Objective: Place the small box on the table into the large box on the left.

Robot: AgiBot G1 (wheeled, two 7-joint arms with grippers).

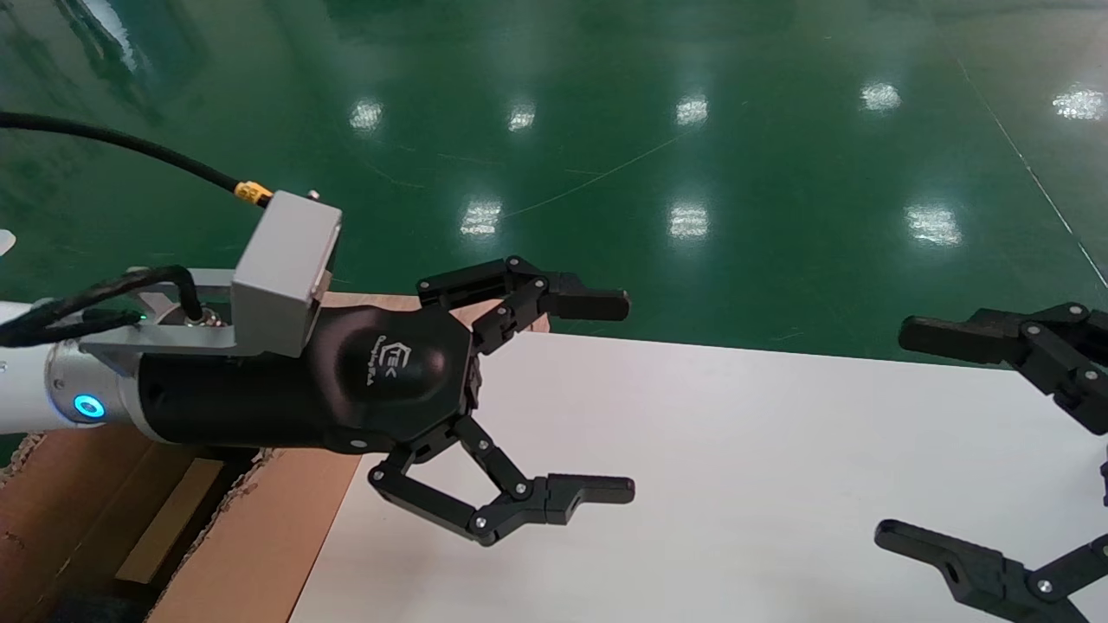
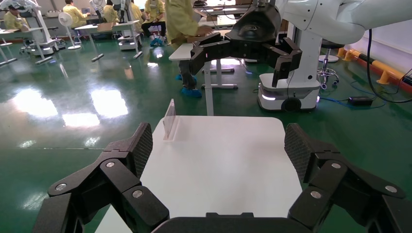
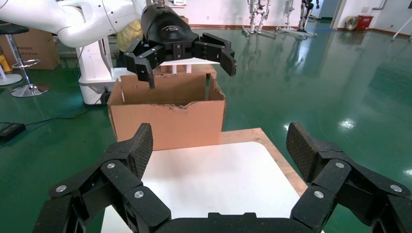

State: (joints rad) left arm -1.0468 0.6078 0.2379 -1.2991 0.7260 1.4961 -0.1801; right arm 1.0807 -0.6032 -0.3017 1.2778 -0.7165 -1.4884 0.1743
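Head view: my left gripper [image 1: 630, 398] hangs wide open and empty above the white table [image 1: 736, 484], beside the large box [image 1: 260, 536], over glossy green floor [image 1: 692, 130]. My right gripper [image 1: 887, 433], also spread wide, is cut off at the frame edge. I cannot make out the small box.

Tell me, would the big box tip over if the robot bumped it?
Probably not easily: the big box stands on a broad base. Its ragged top edges look like thin cardboard, so they might bend. It looks light, so it might slide instead.

Glossy green floor [image 1: 692, 130] w/ ceiling-light glare. Bkgd: workers in yellow coats [image 2: 180, 19] at desks [image 2: 92, 28], fan [image 2: 64, 20], stool [image 3: 26, 63], white wall [image 3: 218, 12].
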